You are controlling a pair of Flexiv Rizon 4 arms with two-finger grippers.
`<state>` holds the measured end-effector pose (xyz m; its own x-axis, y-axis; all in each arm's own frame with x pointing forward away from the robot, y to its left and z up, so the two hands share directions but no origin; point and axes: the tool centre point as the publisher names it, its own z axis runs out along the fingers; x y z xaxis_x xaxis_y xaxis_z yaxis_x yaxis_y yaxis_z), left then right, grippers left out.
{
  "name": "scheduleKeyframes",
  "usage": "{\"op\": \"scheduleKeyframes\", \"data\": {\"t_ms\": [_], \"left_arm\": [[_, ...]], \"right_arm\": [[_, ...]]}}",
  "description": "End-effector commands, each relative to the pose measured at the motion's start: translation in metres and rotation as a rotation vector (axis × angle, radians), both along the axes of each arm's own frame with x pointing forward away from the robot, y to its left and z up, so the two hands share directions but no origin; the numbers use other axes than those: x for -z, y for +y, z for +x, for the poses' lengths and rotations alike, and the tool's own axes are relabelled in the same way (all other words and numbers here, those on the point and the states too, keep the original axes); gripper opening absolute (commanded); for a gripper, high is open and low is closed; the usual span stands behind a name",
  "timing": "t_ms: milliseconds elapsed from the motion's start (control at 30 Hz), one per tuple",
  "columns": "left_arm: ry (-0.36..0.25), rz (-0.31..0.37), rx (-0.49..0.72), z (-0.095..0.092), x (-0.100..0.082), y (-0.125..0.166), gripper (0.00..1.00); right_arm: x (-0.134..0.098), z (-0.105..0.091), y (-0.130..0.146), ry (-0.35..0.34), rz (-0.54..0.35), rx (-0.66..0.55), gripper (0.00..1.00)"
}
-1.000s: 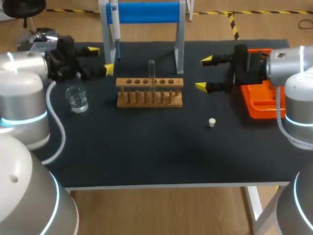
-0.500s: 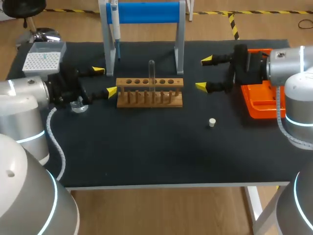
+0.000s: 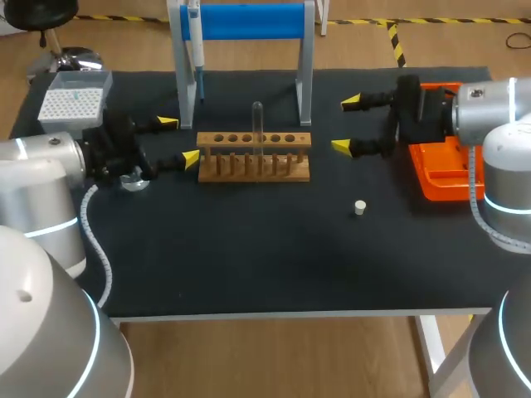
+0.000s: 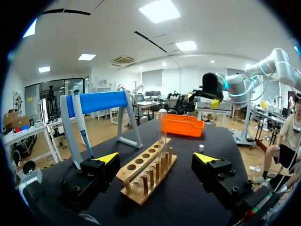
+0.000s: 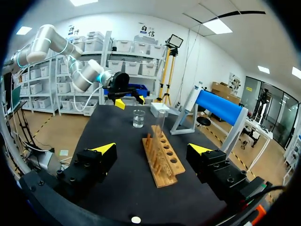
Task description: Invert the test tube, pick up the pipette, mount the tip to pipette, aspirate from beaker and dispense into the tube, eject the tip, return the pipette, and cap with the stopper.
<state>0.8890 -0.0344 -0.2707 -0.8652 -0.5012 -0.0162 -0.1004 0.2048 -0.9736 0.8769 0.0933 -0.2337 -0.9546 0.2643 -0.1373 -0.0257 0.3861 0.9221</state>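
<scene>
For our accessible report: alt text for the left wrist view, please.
The left gripper, fingers open, faces a wooden rack holding a standing test tube. A pipette hangs on the blue stand beside it; an orange tray lies beyond.

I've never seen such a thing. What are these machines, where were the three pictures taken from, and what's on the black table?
This is one robot with two arms, the left arm and the right arm. Each ends in a claw with two yellow-tipped fingers: the left claw and the right claw. Both are open and hold nothing. The head view comes from a camera above and behind the robot. Each wrist view comes from a camera on one arm's wrist, looking out along its fingers. On the table is a wooden rack with one test tube standing in it. Behind it a pipette hangs on a blue stand. By the left claw are a tip box and a beaker, partly hidden. To the right lie an orange tray and a small white stopper.
</scene>
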Motion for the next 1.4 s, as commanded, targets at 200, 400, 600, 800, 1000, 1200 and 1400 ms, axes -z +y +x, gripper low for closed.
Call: {"op": "scheduleKeyframes", "data": {"t_ms": [200, 400, 600, 800, 1000, 1200, 1400], "left_arm": [[-0.001, 0.000, -0.002, 0.000, 0.001, -0.001, 1.00], [-0.001, 0.000, -0.002, 0.000, 0.001, -0.001, 1.00], [-0.001, 0.000, -0.002, 0.000, 0.001, -0.001, 1.00], [-0.001, 0.000, -0.002, 0.000, 0.001, -0.001, 1.00], [-0.001, 0.000, -0.002, 0.000, 0.001, -0.001, 1.00], [-0.001, 0.000, -0.002, 0.000, 0.001, -0.001, 1.00], [-0.001, 0.000, -0.002, 0.000, 0.001, -0.001, 1.00]], "right_arm": [[-0.001, 0.009, 0.003, -0.020, 0.020, -0.072, 1.00], [0.001, 0.016, 0.019, -0.050, 0.088, -0.189, 1.00], [0.005, 0.027, 0.038, -0.046, 0.158, -0.298, 1.00], [0.009, 0.041, 0.056, -0.020, 0.213, -0.346, 1.00], [0.013, 0.049, 0.072, 0.006, 0.259, -0.399, 1.00], [0.020, 0.053, 0.086, 0.038, 0.298, -0.418, 1.00], [0.026, 0.056, 0.096, 0.064, 0.309, -0.436, 0.94]]}}
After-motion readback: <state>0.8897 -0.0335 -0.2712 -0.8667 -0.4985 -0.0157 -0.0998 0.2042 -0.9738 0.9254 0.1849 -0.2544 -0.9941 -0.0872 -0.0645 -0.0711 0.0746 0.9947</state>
